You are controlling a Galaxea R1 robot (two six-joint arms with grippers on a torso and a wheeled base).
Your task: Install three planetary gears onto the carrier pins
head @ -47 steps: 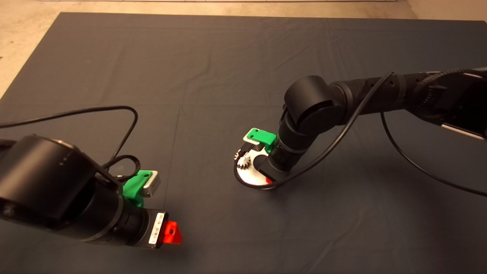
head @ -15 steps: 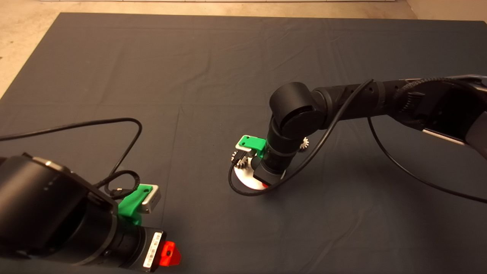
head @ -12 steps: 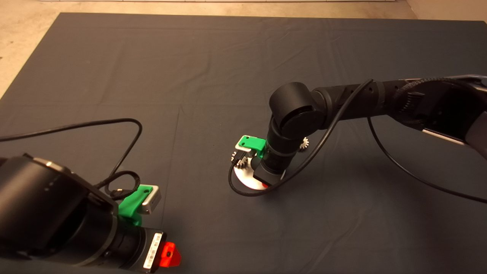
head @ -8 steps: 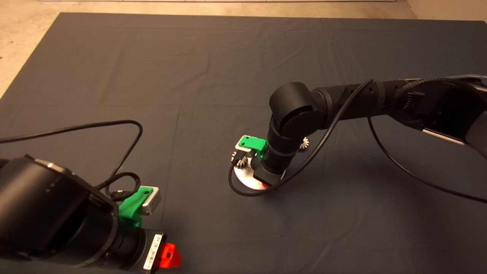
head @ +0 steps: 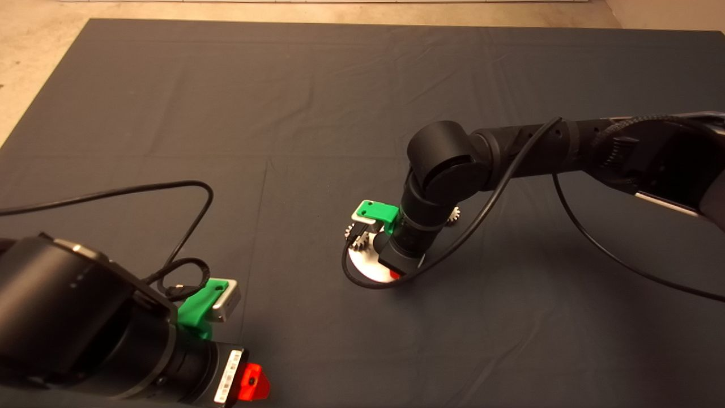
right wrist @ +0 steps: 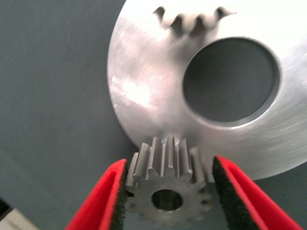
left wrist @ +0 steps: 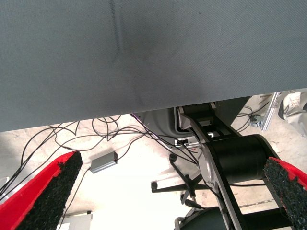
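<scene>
Right wrist view: right pincer (right wrist: 168,191) releases gear (right wrist: 168,189) over disc (right wrist: 144,91); head view hides release.

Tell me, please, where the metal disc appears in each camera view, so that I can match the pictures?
Head view: the disc lies mid-mat, partly under the right end effector.
Left wrist view: not in it.
Right wrist view: the disc fills the area beyond the fingers, behind the released gear.
Shared landmark: the right end effector, standing over the disc in the head view and framing the gear in its own wrist view.
</scene>
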